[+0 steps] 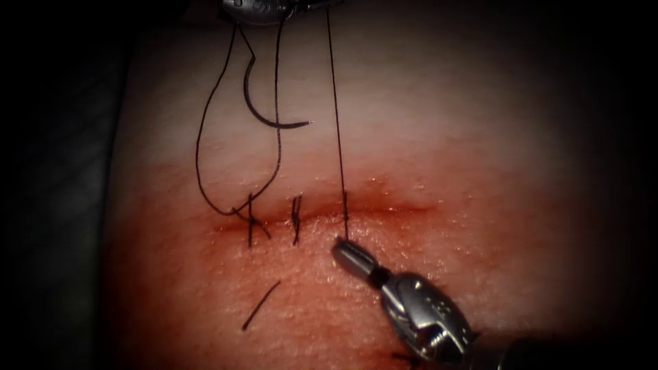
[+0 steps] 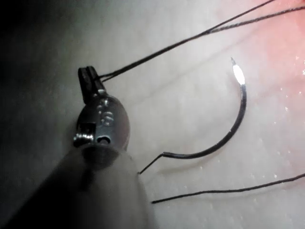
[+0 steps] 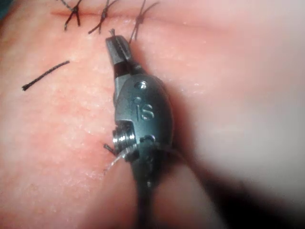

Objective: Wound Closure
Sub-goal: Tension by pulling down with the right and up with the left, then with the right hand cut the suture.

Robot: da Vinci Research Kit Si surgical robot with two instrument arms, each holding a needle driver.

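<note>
The curved needle (image 1: 269, 116) lies free on the pale tissue beyond the cut (image 1: 391, 209), held by neither tool and not in the tissue. In the left wrist view the needle (image 2: 224, 140) rests flat with its tip bright. My left tool (image 2: 87, 76) is shut on thread (image 2: 157, 51) that stretches away taut. Its body (image 1: 264, 8) sits at the far edge. A taut strand (image 1: 337, 130) drops to a third stitch at the cut. There my right tool (image 1: 340, 248) is shut on the thread's short end (image 3: 112, 33), on the near side.
Two tied stitches (image 1: 250, 220) (image 1: 296, 219) cross the cut left of the third one. A loose loop of thread (image 1: 200, 157) lies on the far side. A cut piece of thread (image 1: 260, 305) lies on the near tissue. Red fluid stains the tissue around the cut.
</note>
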